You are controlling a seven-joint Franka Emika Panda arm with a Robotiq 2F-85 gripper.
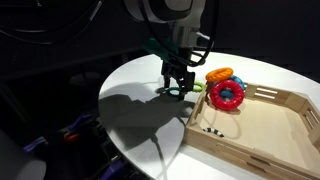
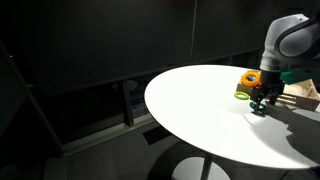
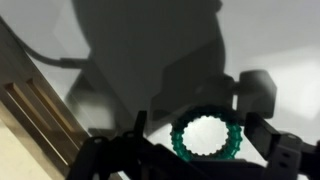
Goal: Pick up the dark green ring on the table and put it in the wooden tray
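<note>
Plain enough in the wrist view: gripper (image 3: 205, 142) down low, fingers (image 3: 268, 145) spread apart, one on each side of the dark green ring (image 3: 179, 140). Not shut on it yet. Lying flat on the table (image 3: 260, 40), right in the gap, ready to be caught from both sides by a squeeze. Maybe brushing one finger; hard to tell. Just beside, along the edge of that view, the wooden tray (image 3: 30, 115). Seen in an exterior view, a little farther on: a yellow-green ring (image 1: 200, 87), a fat red ring (image 1: 226, 95) and an orange ring (image 1: 219, 74), bunched by the tray's corner. Best to leave those alone. Farthest off, the tray's floor with one small black-and-white striped object. Next, probably: close, lift straight up, carry over the low wall, let go.
</note>
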